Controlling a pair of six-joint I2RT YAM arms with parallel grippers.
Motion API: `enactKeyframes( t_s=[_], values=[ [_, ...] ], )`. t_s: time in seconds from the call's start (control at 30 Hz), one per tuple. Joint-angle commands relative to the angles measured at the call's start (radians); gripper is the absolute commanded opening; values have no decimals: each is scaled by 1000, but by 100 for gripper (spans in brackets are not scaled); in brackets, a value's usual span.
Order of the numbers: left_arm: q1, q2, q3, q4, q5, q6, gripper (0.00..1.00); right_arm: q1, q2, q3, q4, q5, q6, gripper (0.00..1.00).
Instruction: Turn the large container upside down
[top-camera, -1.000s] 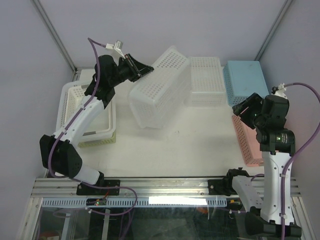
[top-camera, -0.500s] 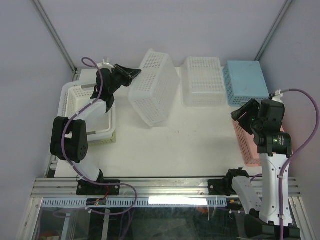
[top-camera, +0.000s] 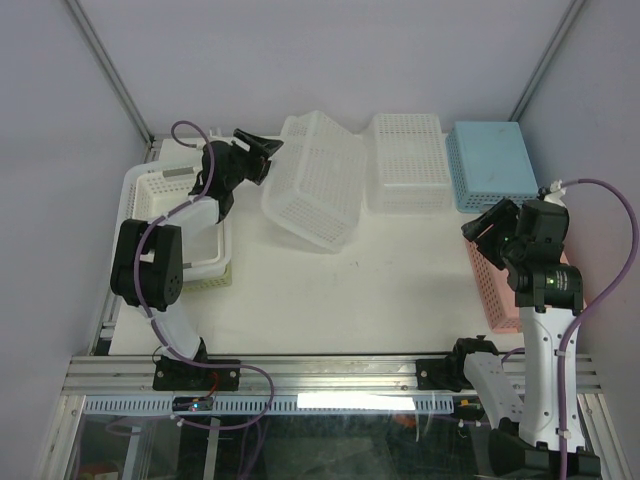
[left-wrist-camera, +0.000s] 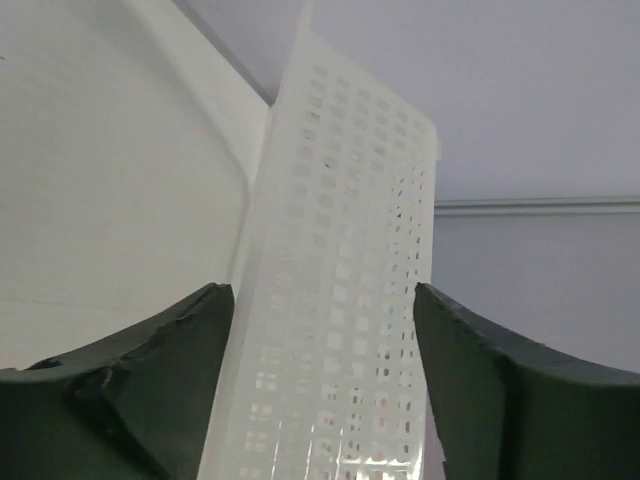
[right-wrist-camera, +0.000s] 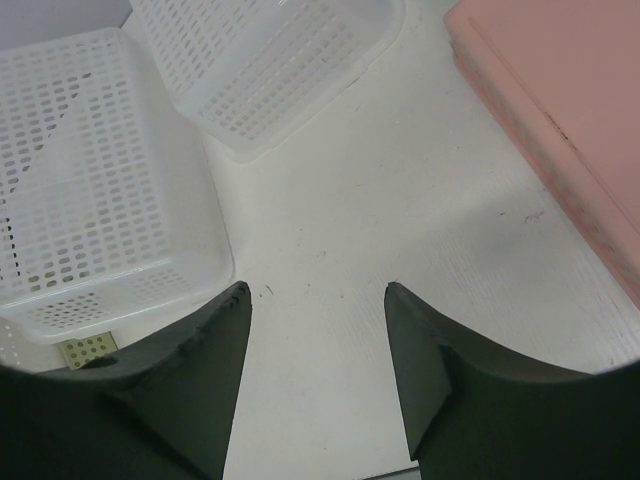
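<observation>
At your far left sits a stack of white and yellow-green plastic baskets (top-camera: 205, 268), with the left arm reaching over it. The left gripper (top-camera: 262, 150) is at the back of the white table (top-camera: 380, 290), just beside the large white perforated rectangular plastic container (top-camera: 318, 190). Its black fingers (left-wrist-camera: 150, 370) are spread wide. In the wrist view the container's perforated wall fills the gap between them, but you can't tell whether either finger touches it.

The large container is tipped over, leaning on one lower edge with its flared rim facing down toward the left and front. It is mostly inverted but still tilted, so the turn looks nearly done. What's left is to let it roll on until the rim lies flat on the table and the base faces up.

To its right are a smaller white perforated basket (top-camera: 405, 160), touching or just beside it, then a blue plastic basket (top-camera: 490, 165) and a pink plastic basket (top-camera: 492, 285) along the right edge. Your right gripper (top-camera: 487, 226) hangs over the table near the pink basket, jaws apart and empty, well apart from the container.
</observation>
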Motion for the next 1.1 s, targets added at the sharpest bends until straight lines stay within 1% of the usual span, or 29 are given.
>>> enactKeyframes(
  t_s=[0.0,0.1,0.17,0.27,0.43,0.5,0.6,0.67,0.73,0.87,1.0,1.07],
  values=[
    [-10,-43,114,-123,-79,162,79,1,-2,-2,39,-17,4,60],
    [-10,-66,169,-225,-131,253,92,1,3,-8,46,-24,6,60],
    [-14,-74,207,-297,-168,324,97,3,7,-12,53,-35,8,60],
    [-21,-84,241,-358,-213,396,99,2,14,-13,62,-45,11,60],
    [-41,-99,262,-407,-227,472,99,1,16,-11,65,-52,11,60],
    [-88,-125,275,-423,-256,562,99,1,14,-14,63,-54,10,60],
    [-236,-164,311,-519,-380,813,99,2,6,-19,54,-53,7,60],
    [-331,-188,306,-608,-462,893,99,1,-3,-29,49,-50,5,60],
    [-405,-215,276,-690,-527,908,99,2,-16,-47,52,-48,6,60],
    [-519,-277,134,-785,-647,887,99,1,-25,-70,53,-52,7,60],
    [-553,-326,-3,-853,-647,784,97,2,-23,-70,52,-43,-3,60],
    [-554,-318,-37,-879,-689,722,95,2,-16,-72,61,-46,-5,60]
  ],
)
